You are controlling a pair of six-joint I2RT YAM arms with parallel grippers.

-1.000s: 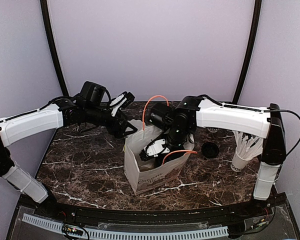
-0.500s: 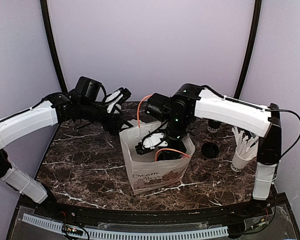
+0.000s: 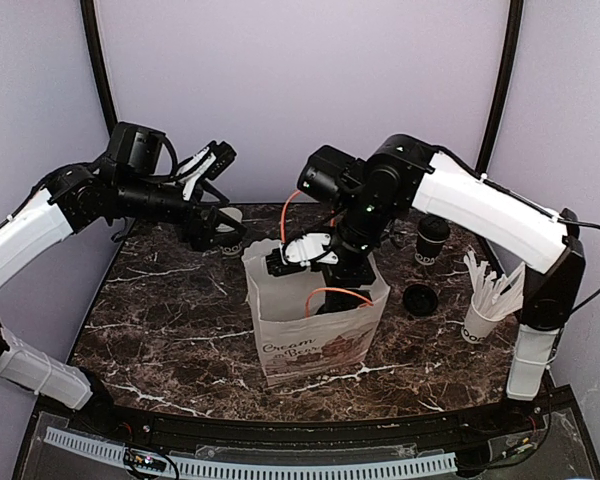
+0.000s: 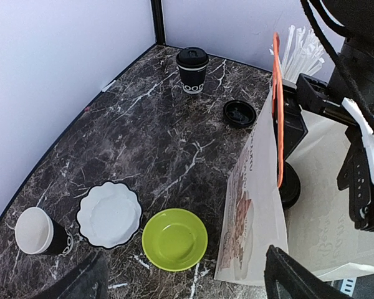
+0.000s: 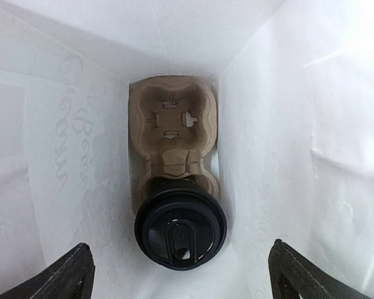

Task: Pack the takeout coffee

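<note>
Lilac walls [image 3: 300,90], veined marble tabletop [image 3: 170,310] — takeout coffee [image 5: 179,227] inside bag [image 3: 315,345]

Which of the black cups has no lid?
The open cup beside the white plate, white inside showing; the far cup and the bagged cup are lidded.

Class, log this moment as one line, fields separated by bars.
takeout coffee: seated in carrier inside bag | right gripper: open, above it | left gripper: open, empty
</note>
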